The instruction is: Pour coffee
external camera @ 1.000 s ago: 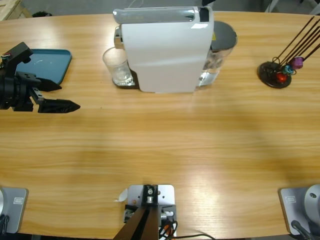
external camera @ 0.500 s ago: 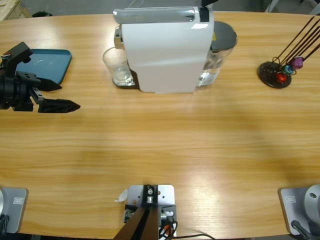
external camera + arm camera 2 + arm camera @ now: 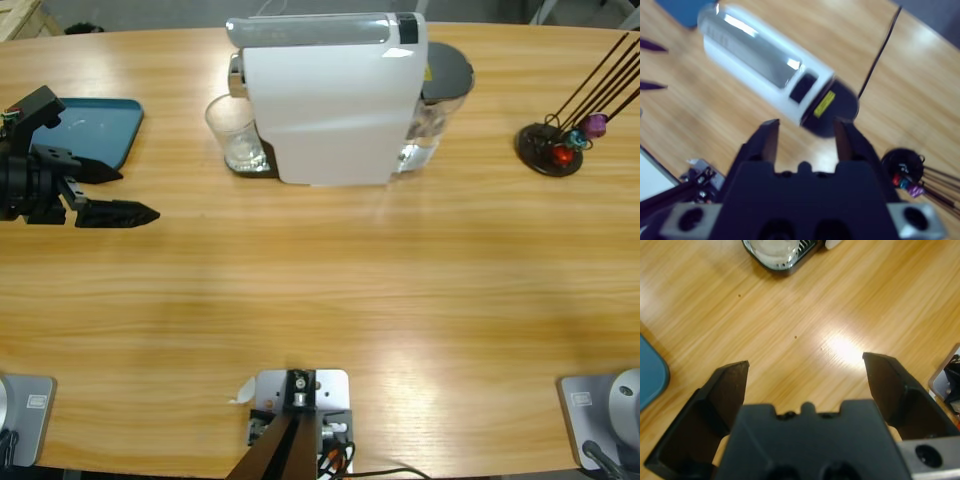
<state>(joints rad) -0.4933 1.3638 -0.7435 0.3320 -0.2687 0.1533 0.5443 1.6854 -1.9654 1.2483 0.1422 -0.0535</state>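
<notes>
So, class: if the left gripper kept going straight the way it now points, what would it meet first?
Judging from the high view, the left gripper points steeply down at the bare wooden table and would meet it short of the clear drinking glass and white boxy coffee machine. Its path looks free until then, and the wrist view also suggests a downward tilt toward the tabletop.

No writing can be read anywhere. The only label-like marks are the white labels on the grey metal bases and a small yellow sticker on the dark round end of the boxy white coffee machine; whatever is printed on them is too blurred to read.
</notes>
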